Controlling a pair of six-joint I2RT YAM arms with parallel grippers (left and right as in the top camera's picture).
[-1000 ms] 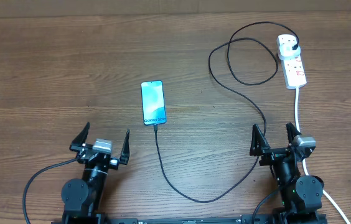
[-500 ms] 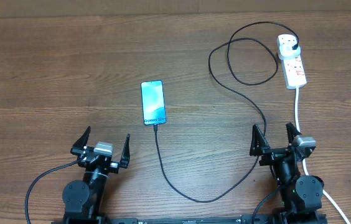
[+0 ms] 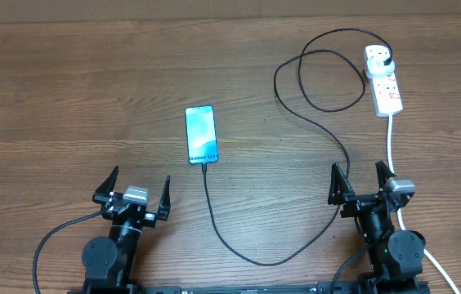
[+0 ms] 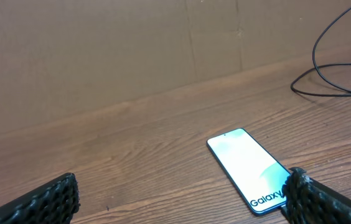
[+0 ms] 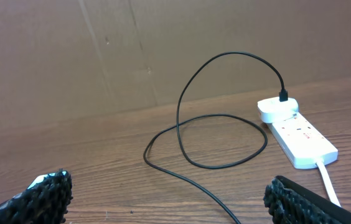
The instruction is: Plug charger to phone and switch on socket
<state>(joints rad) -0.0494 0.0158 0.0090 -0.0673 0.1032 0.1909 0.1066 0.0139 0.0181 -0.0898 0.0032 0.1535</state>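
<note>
The phone [image 3: 201,135] lies flat mid-table with its light blue screen up, and shows in the left wrist view as the phone [image 4: 247,165]. The charger cable [image 3: 214,216] meets the phone's near edge, sweeps toward me, climbs right and loops up to its black plug [image 3: 387,59] in the white socket [image 3: 386,86]. In the right wrist view the socket [image 5: 300,135] and the cable loop [image 5: 225,118] lie ahead. My left gripper [image 3: 140,176] [image 4: 182,180] stands open near the phone. My right gripper [image 3: 358,168] [image 5: 166,183] stands open over the cable, holding nothing.
A thick white cord [image 3: 391,139] runs from the socket toward me, past the right side of my right arm. A brown cardboard wall [image 4: 163,43] stands along the table's far edge.
My left gripper has drawn back slightly toward the near edge. The right arm, phone, cable and socket have not moved.
</note>
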